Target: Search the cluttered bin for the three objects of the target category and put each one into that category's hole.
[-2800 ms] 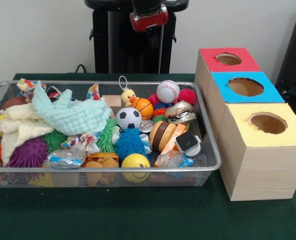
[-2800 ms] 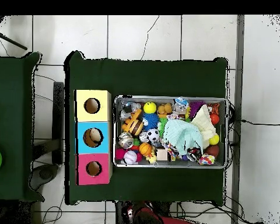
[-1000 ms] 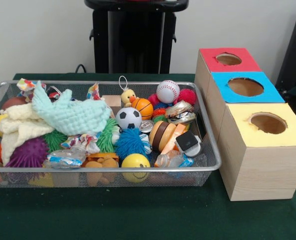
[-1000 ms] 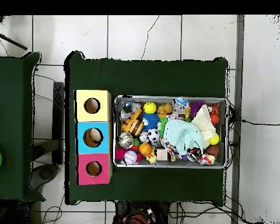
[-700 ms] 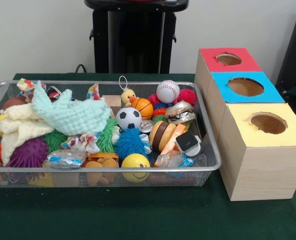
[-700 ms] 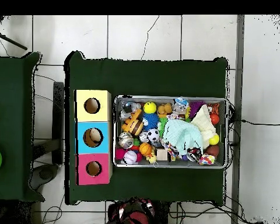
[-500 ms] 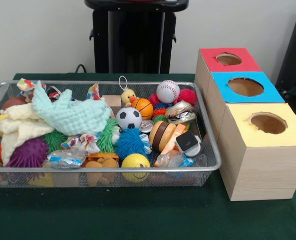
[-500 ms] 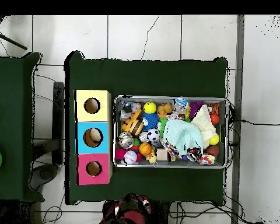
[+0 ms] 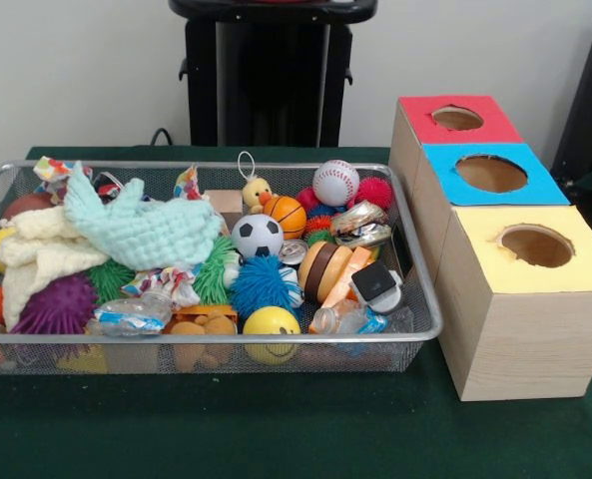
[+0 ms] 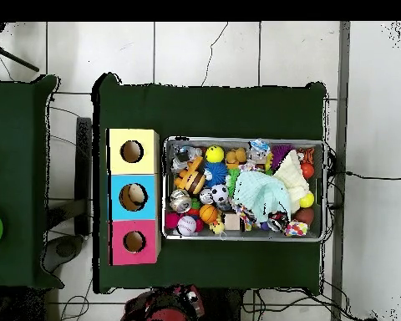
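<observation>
Arm [image 10: 166, 305] moving at 6 o'clock, claw state can't tell; search step, next reach into bin [image 9: 415, 329] for a ball [image 9: 335, 183].

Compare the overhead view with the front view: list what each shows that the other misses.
Overhead only: something pale lying inside the blue box's hole, and the red and black arm at the bottom edge.

Front only: the wooden sides of the yellow box and the wall behind.

Both: the wire bin of toys, baseball, soccer ball, red box.
</observation>
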### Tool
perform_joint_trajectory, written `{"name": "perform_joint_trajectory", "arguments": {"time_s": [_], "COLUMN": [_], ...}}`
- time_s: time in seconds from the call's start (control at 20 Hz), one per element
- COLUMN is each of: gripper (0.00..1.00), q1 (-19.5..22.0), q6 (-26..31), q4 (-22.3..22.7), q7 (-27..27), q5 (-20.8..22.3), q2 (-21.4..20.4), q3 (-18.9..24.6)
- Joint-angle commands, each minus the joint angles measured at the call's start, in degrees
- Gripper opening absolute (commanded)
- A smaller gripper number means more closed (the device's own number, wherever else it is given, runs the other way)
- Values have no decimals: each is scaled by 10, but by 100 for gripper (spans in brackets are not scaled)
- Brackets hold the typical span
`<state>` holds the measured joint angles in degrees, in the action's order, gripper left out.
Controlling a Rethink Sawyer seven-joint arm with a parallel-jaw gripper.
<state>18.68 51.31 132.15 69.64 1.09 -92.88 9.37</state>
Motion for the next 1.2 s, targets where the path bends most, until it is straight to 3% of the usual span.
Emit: {"name": "perform_joint_trajectory", "arguments": {"time_s": [0.05, 0.5, 0.85, 1.2], "gripper": [0, 0, 0, 0], "q1": [-6, -15, -22, -22], "q6": [-8, -82, -68, -71], "q4": [14, 37, 22, 36], "q7": [4, 1, 18, 5], "q5": [-12, -40, -35, -49], "q2": [-17, 10, 21, 21], "q3": [-31, -27, -16, -26]}}
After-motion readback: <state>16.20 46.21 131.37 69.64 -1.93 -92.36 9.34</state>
